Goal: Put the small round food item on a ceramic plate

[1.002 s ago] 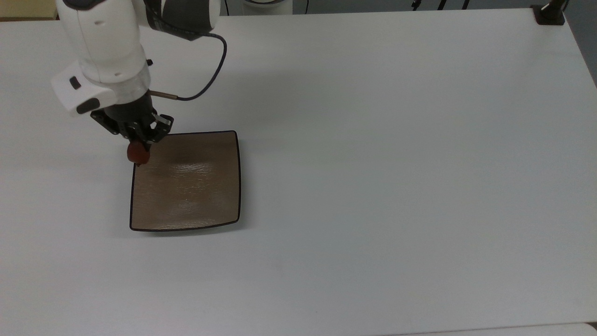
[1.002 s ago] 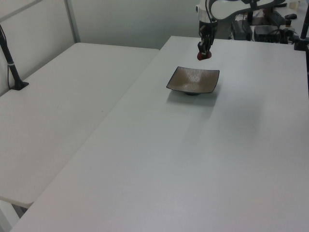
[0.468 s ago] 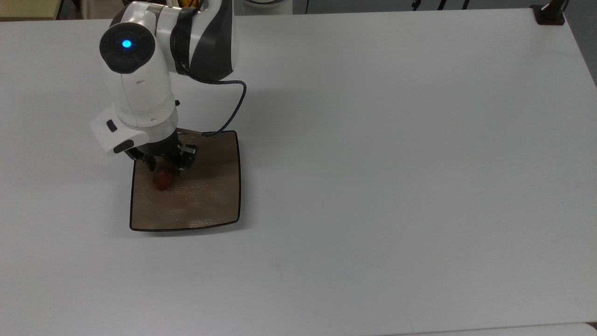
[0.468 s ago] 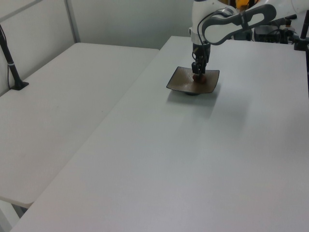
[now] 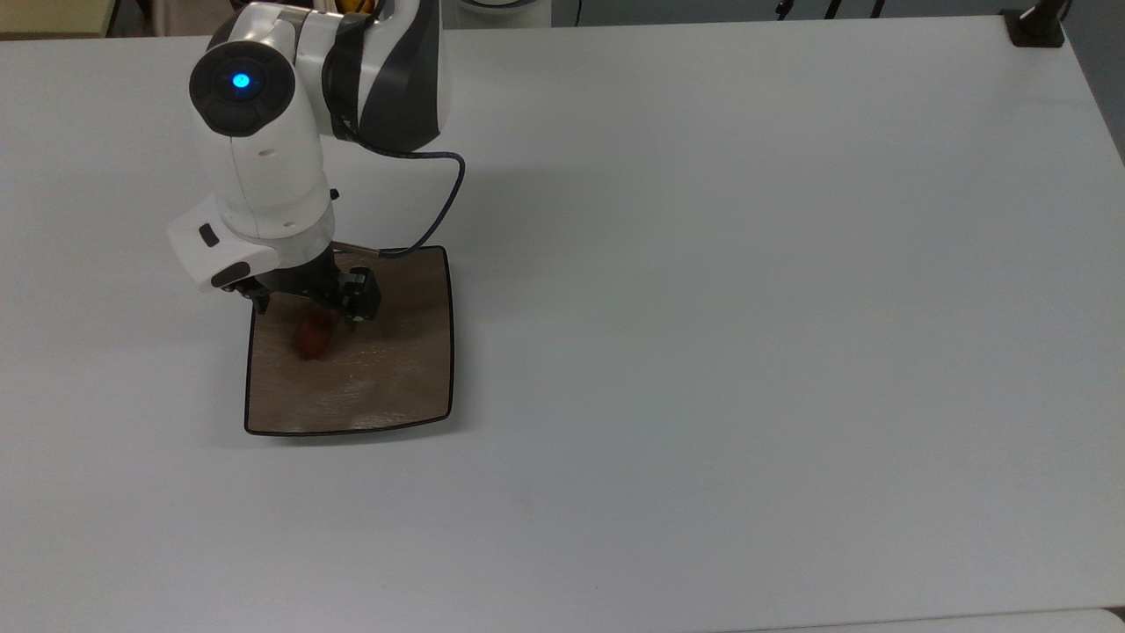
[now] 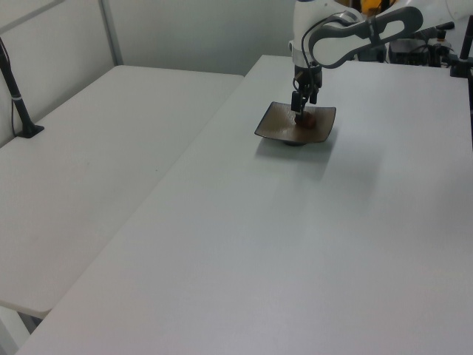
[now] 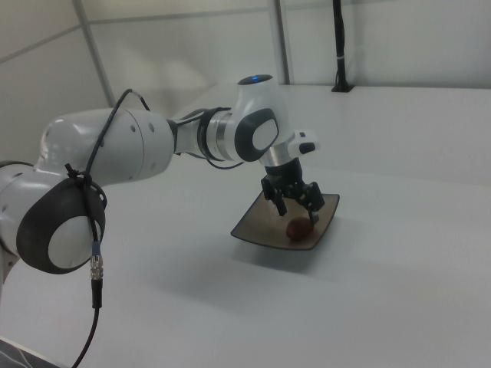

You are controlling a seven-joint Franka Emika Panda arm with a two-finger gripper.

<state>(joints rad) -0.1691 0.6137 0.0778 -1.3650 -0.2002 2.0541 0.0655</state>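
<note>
The small round food item (image 5: 312,338), a glossy reddish-brown lump, lies on the ceramic plate (image 5: 387,378), in the plate's half nearer the top view's left. The plate is square, tan-brown, with a thin dark rim. My gripper (image 5: 308,308) hangs just above the lump, open, with one finger on each side and nothing held between them. The right view shows the lump (image 7: 298,228) resting on the plate (image 7: 257,226) below the spread fingers of the gripper (image 7: 295,207). In the left view the gripper (image 6: 301,109) stands over the plate (image 6: 281,122) and the lump (image 6: 308,120).
The white table (image 5: 747,308) stretches wide to the top view's right of the plate. A black clamp post (image 5: 1037,25) sits at its far right corner. In the left view a second table (image 6: 89,170) with a black post (image 6: 18,103) adjoins on the left.
A second ago the gripper held the lump above the plate's corner. It moved over the plate, came down, and has now opened, leaving the lump lying on the plate.
</note>
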